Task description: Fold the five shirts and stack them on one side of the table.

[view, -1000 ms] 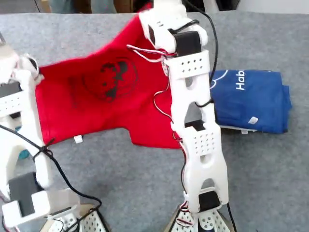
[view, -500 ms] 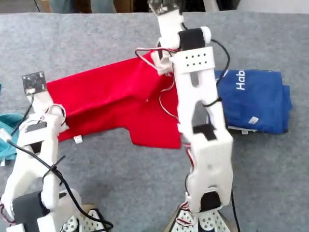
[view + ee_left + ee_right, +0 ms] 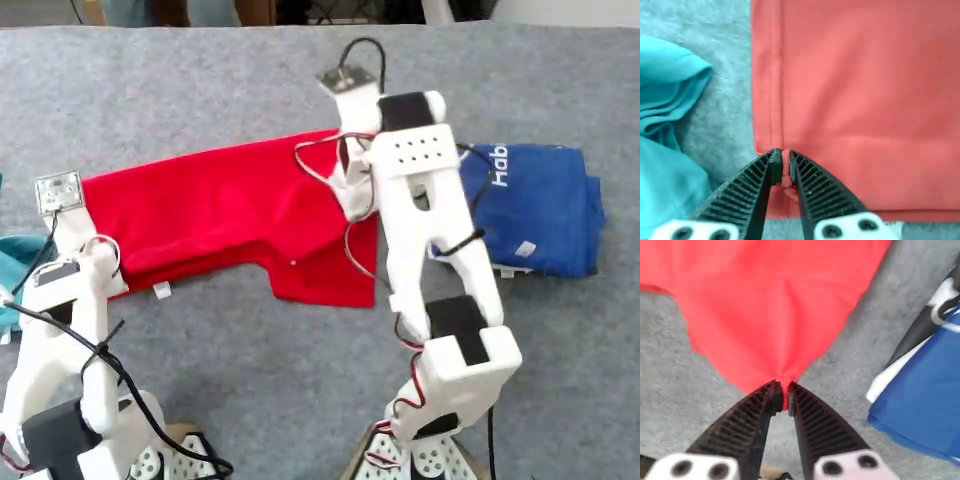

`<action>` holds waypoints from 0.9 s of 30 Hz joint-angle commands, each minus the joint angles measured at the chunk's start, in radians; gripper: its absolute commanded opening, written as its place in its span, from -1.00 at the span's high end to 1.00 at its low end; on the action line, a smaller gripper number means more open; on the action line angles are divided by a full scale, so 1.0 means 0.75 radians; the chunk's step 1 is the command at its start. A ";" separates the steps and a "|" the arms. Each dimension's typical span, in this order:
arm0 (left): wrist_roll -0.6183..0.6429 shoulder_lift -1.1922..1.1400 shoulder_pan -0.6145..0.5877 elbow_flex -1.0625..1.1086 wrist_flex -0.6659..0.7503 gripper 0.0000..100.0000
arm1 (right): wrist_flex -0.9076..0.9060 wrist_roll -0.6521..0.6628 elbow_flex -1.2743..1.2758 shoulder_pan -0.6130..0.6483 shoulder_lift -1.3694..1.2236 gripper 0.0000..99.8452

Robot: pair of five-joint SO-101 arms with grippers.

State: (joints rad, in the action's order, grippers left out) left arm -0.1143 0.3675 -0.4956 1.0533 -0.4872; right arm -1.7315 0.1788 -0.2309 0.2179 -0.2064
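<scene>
A red shirt [image 3: 220, 215] lies folded lengthwise across the middle of the grey table [image 3: 250, 370]. My left gripper [image 3: 782, 167] is shut on a corner of its hem, at the shirt's left end [image 3: 108, 272] in the high view. At the shirt's right end [image 3: 355, 205], my right gripper [image 3: 782, 392] is shut on a pinched corner of red cloth [image 3: 775, 315], low over the table. A folded blue shirt [image 3: 525, 205] rests to the right, also seen as blue shirt [image 3: 925, 395] beside the right gripper. A teal shirt [image 3: 665, 125] lies crumpled by the left gripper.
The teal shirt [image 3: 15, 270] sits at the table's left edge. A white tag [image 3: 162, 290] sticks out from the red shirt's near edge. Bare grey table stretches along the far side and between the two arm bases.
Both grippers have drawn the red shirt's far half toward the near side and lowered it, doubling the shirt over; its dark print is now hidden.
</scene>
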 commanded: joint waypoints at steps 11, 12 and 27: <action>-0.016 0.033 -0.062 -0.007 -0.016 0.94 | 0.037 0.012 0.210 0.018 0.083 0.97; -0.016 0.035 -0.062 -0.007 -0.029 0.94 | 0.037 0.012 0.214 0.016 0.085 0.97; -0.018 0.033 -0.073 -0.044 -0.094 0.94 | 0.055 0.004 0.439 0.020 0.259 0.97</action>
State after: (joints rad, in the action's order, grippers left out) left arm -0.1174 0.3675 -0.5877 1.0457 -0.5547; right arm -1.7008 0.1788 0.0667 0.2378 -0.0514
